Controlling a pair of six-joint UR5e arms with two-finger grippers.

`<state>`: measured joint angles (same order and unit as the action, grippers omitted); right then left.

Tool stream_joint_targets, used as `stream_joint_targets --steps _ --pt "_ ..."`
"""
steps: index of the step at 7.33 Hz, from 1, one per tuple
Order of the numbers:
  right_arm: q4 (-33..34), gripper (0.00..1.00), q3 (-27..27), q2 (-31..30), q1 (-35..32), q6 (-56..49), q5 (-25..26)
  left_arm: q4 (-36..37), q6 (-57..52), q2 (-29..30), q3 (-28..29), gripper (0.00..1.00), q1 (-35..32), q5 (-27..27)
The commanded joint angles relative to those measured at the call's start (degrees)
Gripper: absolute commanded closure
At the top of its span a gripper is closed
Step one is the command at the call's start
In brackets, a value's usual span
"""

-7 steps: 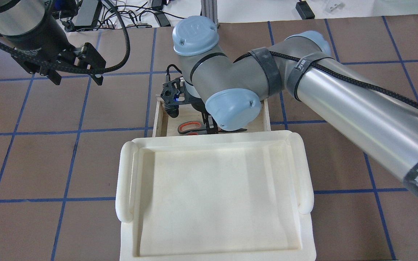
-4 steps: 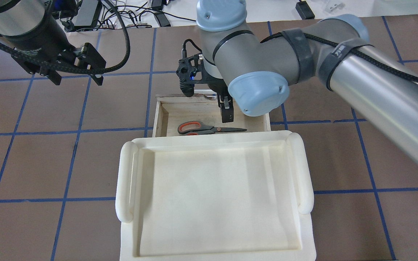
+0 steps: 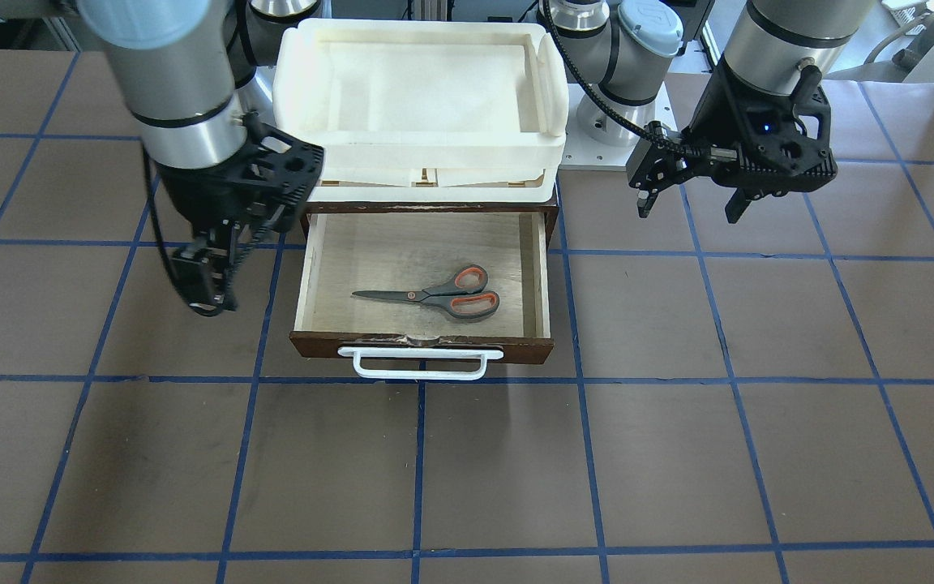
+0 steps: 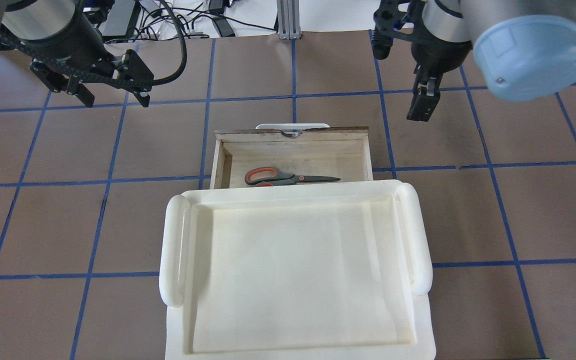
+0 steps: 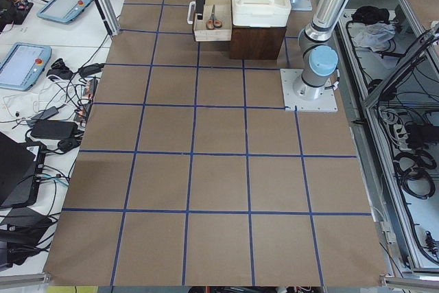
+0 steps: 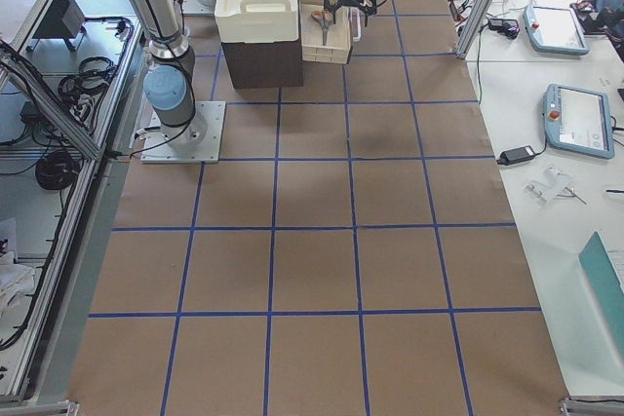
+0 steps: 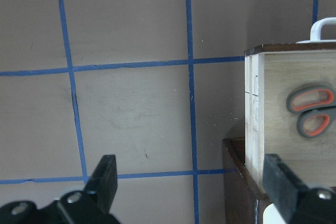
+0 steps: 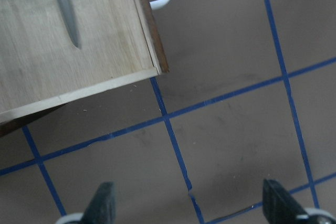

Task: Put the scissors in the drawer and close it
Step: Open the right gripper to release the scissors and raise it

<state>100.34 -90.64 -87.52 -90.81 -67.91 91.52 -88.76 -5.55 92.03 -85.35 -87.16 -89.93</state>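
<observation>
The scissors (image 3: 434,296) lie flat in the open drawer (image 3: 422,347), blades toward the robot's right; they also show in the overhead view (image 4: 288,177). The drawer (image 4: 293,137) is pulled out, its white handle (image 3: 420,362) facing away from the robot. My right gripper (image 4: 420,107) hangs open and empty above the table, beyond the drawer's right corner; its wrist view shows the drawer corner (image 8: 152,61) and a blade tip (image 8: 65,9). My left gripper (image 4: 116,100) is open and empty, left of the drawer; its wrist view shows the scissors' handles (image 7: 312,111).
A white plastic tray (image 4: 173,250) sits on top of the dark cabinet that the drawer slides out of. The table is brown with blue grid tape. Cables and clutter lie past the far edge.
My right gripper has let go of the scissors in the drawer, then risen and swung away to the far right. The scissors stay put. The left gripper has shifted only slightly.
</observation>
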Motion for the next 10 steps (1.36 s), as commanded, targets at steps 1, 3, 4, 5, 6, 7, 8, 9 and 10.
stream_joint_targets --steps 1,3,4,5,6,7,8,9,10 --pt "-0.5 0.0 -0.3 -3.4 5.1 18.1 -0.1 0.7 0.1 5.0 5.2 0.0 -0.9 0.5" --pt "-0.5 0.0 -0.7 -4.1 4.7 45.6 -0.6 3.0 0.2 10.0 9.1 0.0 -2.8 0.6" --pt "-0.5 0.0 -0.7 -4.6 3.8 51.8 -1.4 6.3 0.2 12.8 9.3 0.0 -4.6 0.8" --pt "-0.9 0.0 -0.6 -5.2 1.8 60.9 -2.1 7.4 0.3 15.4 9.5 0.0 -6.8 0.8" --pt "-1.0 0.0 -0.6 -5.5 -1.0 65.0 -1.3 7.4 0.4 16.5 9.9 0.0 -8.4 0.8" --pt "-1.0 0.0 -0.6 -5.6 -2.9 69.3 -1.3 7.4 0.5 17.1 10.4 0.0 -8.8 1.0" --pt "-0.5 0.0 -0.8 -5.2 -3.0 70.0 -2.1 7.5 3.3 18.6 10.7 0.0 -9.0 5.0" --pt "-0.6 0.0 -0.9 -5.6 -2.9 69.8 -1.4 7.5 4.1 19.8 11.1 0.0 -9.1 5.5" --pt "-0.6 0.0 -0.9 -5.7 -2.9 69.9 -1.2 7.8 4.8 21.0 11.3 0.0 -10.8 5.0"
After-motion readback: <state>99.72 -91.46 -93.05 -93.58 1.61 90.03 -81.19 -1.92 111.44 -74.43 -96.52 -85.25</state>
